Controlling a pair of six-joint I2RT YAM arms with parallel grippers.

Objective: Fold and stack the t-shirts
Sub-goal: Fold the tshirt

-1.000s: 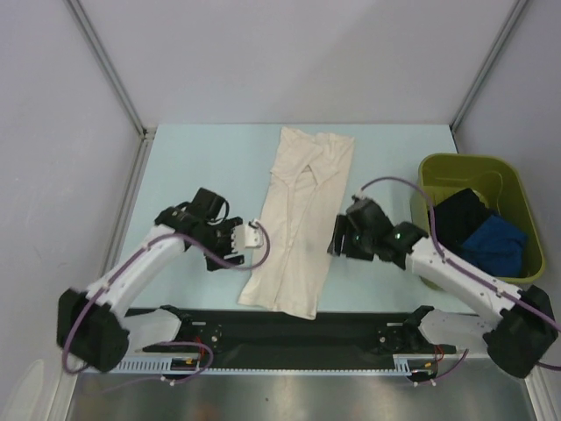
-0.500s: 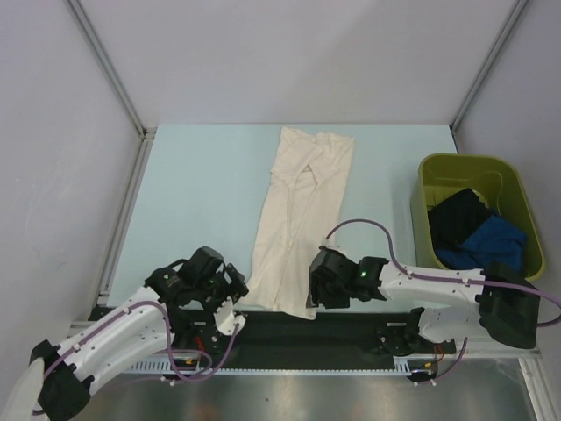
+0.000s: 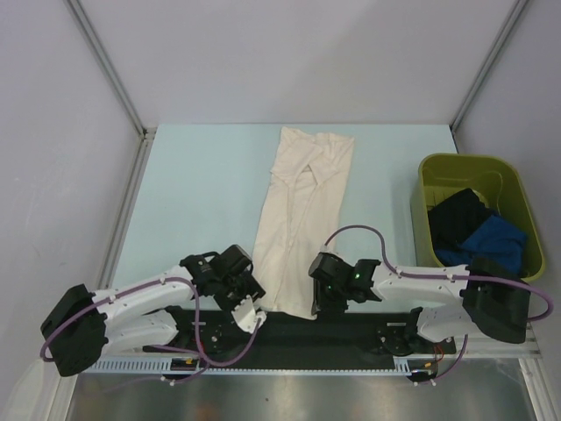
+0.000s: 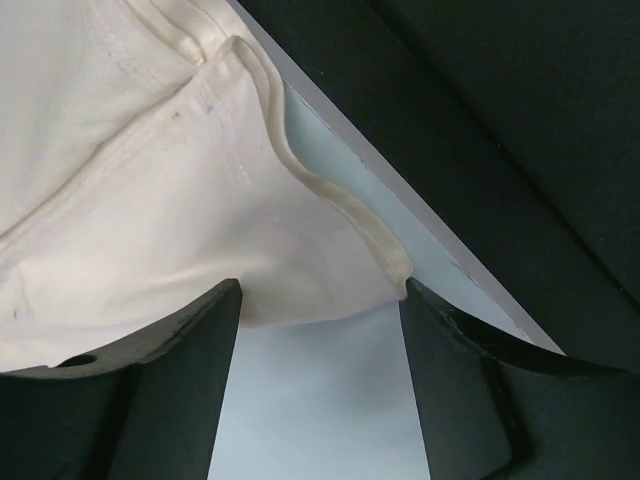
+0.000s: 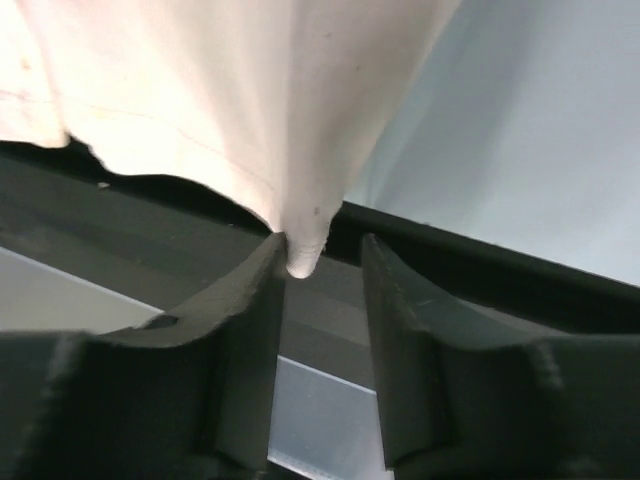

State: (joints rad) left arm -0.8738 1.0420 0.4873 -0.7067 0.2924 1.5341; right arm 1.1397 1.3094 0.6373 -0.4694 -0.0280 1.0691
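A cream t-shirt [image 3: 298, 219] lies folded into a long strip down the middle of the table, its hem at the near edge. My left gripper [image 3: 249, 314] sits at the hem's near left corner. In the left wrist view the cream t-shirt [image 4: 170, 200] has its hem edge just reaching between the tips of the left gripper [image 4: 320, 295], which is open. My right gripper [image 3: 316, 303] is at the near right corner. In its wrist view the right gripper [image 5: 322, 248] is open, and a corner of the cream t-shirt [image 5: 300, 255] hangs against one fingertip. A black t-shirt [image 3: 458, 216] and a blue t-shirt [image 3: 496, 242] lie in the bin.
An olive-green bin [image 3: 469, 164] stands at the table's right side. A black strip [image 3: 351, 326] runs along the near table edge under both grippers. Grey walls and metal posts close in the table at the back and sides.
Both arms have drawn back from the shirt's mid sides to its near hem corners. The right jaws have narrowed around the hanging corner.
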